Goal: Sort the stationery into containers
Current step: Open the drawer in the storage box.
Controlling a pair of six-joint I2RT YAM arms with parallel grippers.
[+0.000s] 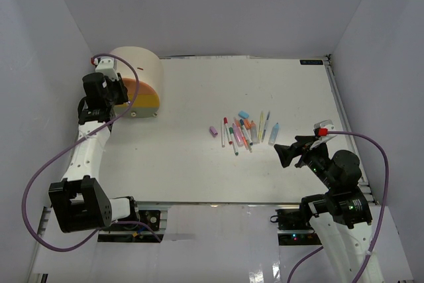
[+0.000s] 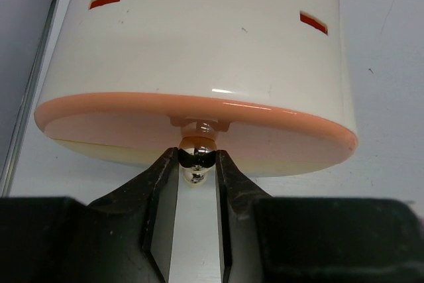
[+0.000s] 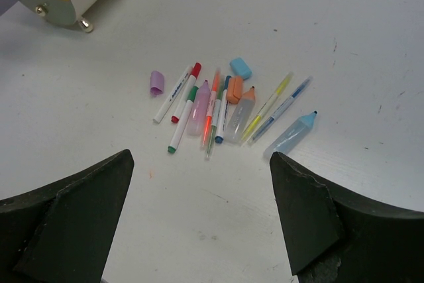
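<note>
Jaws: left gripper (image 2: 197,167) clamped on the knob (image 2: 197,152) of the peach drawer (image 2: 278,124), arm reaching to the cabinet (image 1: 139,71) far left. Right gripper (image 3: 202,157) spread wide, hovering just short of the stationery (image 3: 218,107) heap on the table (image 1: 185,164).

One cabinet (image 1: 140,64), three eraser blocks (image 3: 156,82), and roughly ten pens and markers (image 3: 186,91).

"Where are the pens (image 3: 213,107)?"

"Lying flat in a messy bunch, far from the cabinet (image 1: 136,71). A purple block (image 3: 156,82) lies alone, just left of them. A blue block (image 3: 240,67) and an orange block (image 3: 234,89) sit close together at the bunch's far end."

"And the drawers?"

"The peach drawer (image 2: 199,107) is on top, with a shiny round knob (image 2: 197,145). The yellow drawer (image 1: 149,102) is under it."
</note>
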